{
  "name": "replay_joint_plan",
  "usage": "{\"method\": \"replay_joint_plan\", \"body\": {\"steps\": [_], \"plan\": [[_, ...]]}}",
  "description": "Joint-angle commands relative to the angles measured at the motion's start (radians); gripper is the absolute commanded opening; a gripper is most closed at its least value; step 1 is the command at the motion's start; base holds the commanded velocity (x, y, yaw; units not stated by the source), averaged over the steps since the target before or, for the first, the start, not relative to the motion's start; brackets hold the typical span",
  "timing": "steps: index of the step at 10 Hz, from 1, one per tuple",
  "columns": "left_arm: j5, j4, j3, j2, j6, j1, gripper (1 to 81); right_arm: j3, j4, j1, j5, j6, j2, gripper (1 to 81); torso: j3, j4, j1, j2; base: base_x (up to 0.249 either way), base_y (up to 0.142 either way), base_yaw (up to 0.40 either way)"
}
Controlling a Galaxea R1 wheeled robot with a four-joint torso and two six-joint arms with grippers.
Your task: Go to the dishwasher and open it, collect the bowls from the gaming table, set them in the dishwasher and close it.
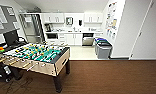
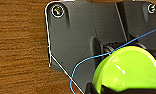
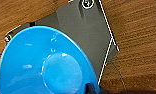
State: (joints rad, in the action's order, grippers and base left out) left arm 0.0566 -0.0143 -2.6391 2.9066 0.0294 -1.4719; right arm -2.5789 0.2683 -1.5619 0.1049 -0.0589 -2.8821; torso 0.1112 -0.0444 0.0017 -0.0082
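Right hand carries a blue bowl point(image 3: 44, 65) — left a green bowl point(image 2: 129, 72) — grip unclear.

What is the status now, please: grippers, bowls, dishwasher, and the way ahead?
Blue bowl at right wrist, green bowl at left wrist; grip not visible. Dishwasher far ahead, door looks closed. Foosball table on left, grey bins beside the path.

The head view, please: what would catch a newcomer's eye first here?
The foosball table with its green field stands near on the left, on dark wood floor. Beyond it, the white kitchenette holds the steel-fronted dishwasher, with grey bins to its right. In the wrist views, a lime-green bowl and a blue bowl loom large.
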Motion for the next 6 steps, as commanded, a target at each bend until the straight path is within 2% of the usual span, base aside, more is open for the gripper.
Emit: {"method": "replay_joint_plan", "body": {"steps": [1, 3, 6], "plan": [[0.066, 0.007, 0.001, -0.010, 0.006, 0.038, 1.0, 0.002, -0.001, 0.032, -0.062, -0.001, 0.016, 1.0, 0.000, 0.000, 0.000, 0.000, 0.172, -0.091, 0.000], [0.066, 0.007, -0.002, -0.010, 0.006, 0.038, 1.0, 0.002, -0.001, 0.032, -0.062, -0.001, 0.016, 1.0, 0.000, 0.000, 0.000, 0.000, 0.172, -0.081, 0.000], [0.066, 0.007, -0.001, -0.012, 0.006, 0.038, 1.0, 0.002, -0.001, 0.033, -0.062, -0.001, 0.015, 1.0, 0.000, 0.000, 0.000, 0.000, 0.173, 0.000, 0.000]]}}
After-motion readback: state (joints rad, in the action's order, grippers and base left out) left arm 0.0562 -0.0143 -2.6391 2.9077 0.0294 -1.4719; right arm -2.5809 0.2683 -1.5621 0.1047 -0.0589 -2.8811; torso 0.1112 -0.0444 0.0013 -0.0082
